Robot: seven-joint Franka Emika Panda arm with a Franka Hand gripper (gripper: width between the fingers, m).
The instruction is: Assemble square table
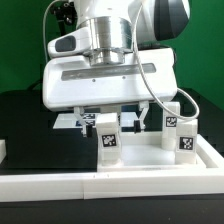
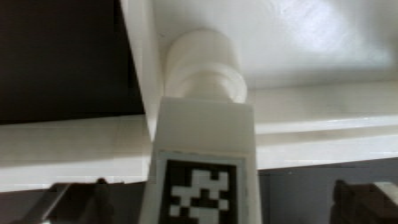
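The square table's white slab (image 1: 148, 156) lies flat in the exterior view, with three tagged white leg posts standing upright on it. One leg (image 1: 108, 141) stands at the front left, and two more (image 1: 172, 122) (image 1: 188, 140) stand on the exterior view's right. My gripper (image 1: 110, 120) hangs tilted over the front-left leg. In the wrist view this leg (image 2: 203, 150) fills the middle, its rounded end (image 2: 206, 58) against the slab (image 2: 320, 115). My gripper (image 2: 214, 205) is open: dark fingers (image 2: 86, 203) flank the leg with gaps on both sides.
A white raised rim (image 1: 110, 182) runs along the front of the work area. The black worktop (image 1: 22, 120) shows on the exterior view's left. The marker board (image 1: 68, 121) lies behind the gripper. A small white piece (image 1: 3, 150) sits at the left edge.
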